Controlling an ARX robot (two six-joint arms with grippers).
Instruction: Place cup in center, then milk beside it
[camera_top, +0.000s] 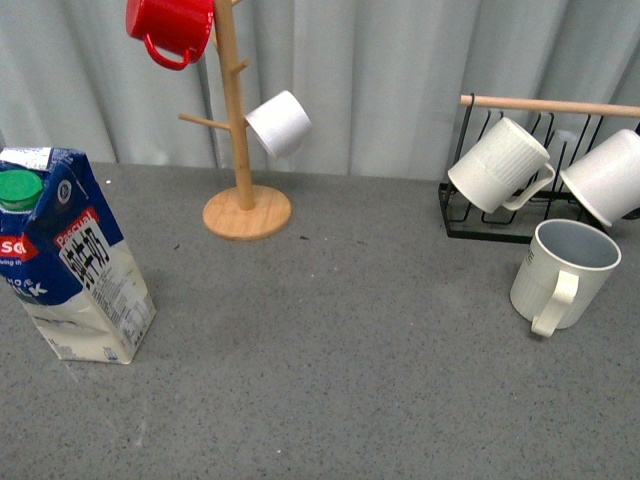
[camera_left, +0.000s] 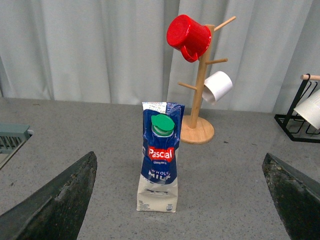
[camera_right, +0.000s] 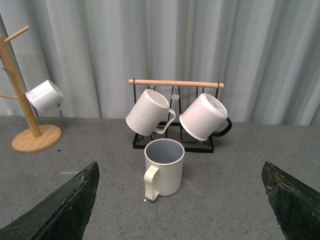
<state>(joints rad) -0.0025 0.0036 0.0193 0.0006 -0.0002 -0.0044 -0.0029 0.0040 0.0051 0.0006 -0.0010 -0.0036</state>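
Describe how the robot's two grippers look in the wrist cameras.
The left gripper shows as two dark grey, nearly black fingers, wedge-shaped and tapering to a point, with a matte, slightly scuffed surface. The right gripper has the same dark tapering fingers. No cables, markings or arm links are in view, and the front view shows neither arm.
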